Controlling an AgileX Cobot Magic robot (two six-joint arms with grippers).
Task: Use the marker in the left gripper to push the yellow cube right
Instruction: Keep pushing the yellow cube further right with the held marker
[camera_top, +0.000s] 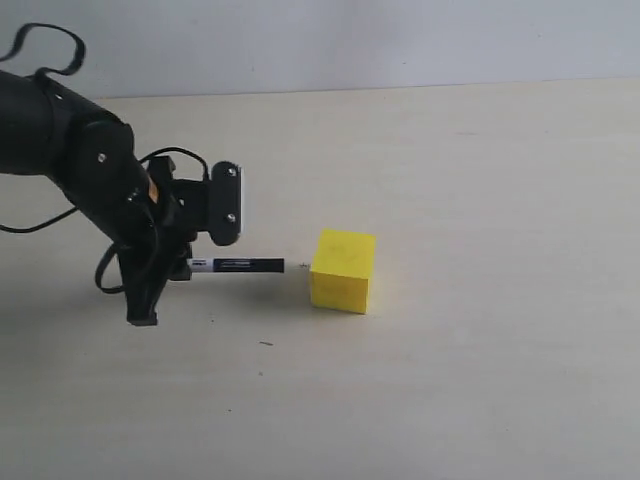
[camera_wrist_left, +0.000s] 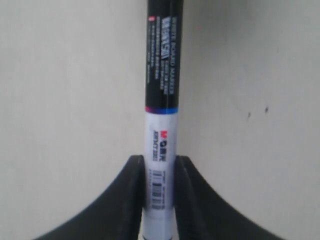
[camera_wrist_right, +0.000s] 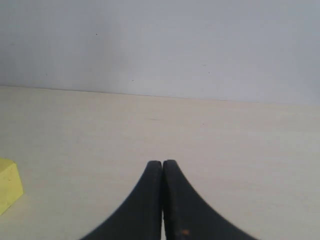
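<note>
The yellow cube (camera_top: 342, 270) sits on the pale table a little right of centre in the exterior view; one corner of the yellow cube (camera_wrist_right: 9, 185) also shows in the right wrist view. My left gripper (camera_top: 180, 268) is shut on the marker (camera_top: 240, 265), which lies level and points right, its black tip a short gap from the cube's left face. In the left wrist view the marker (camera_wrist_left: 161, 100) runs straight out from between the fingers (camera_wrist_left: 131, 195) of my left gripper (camera_wrist_left: 160, 165). My right gripper (camera_wrist_right: 162, 164) is shut on nothing and is out of the exterior view.
The pale table (camera_top: 480, 380) stretches to the right of the cube and towards the front. A light wall (camera_top: 400, 40) runs along the table's far edge. A small dark speck (camera_top: 265, 343) lies on the table in front of the marker.
</note>
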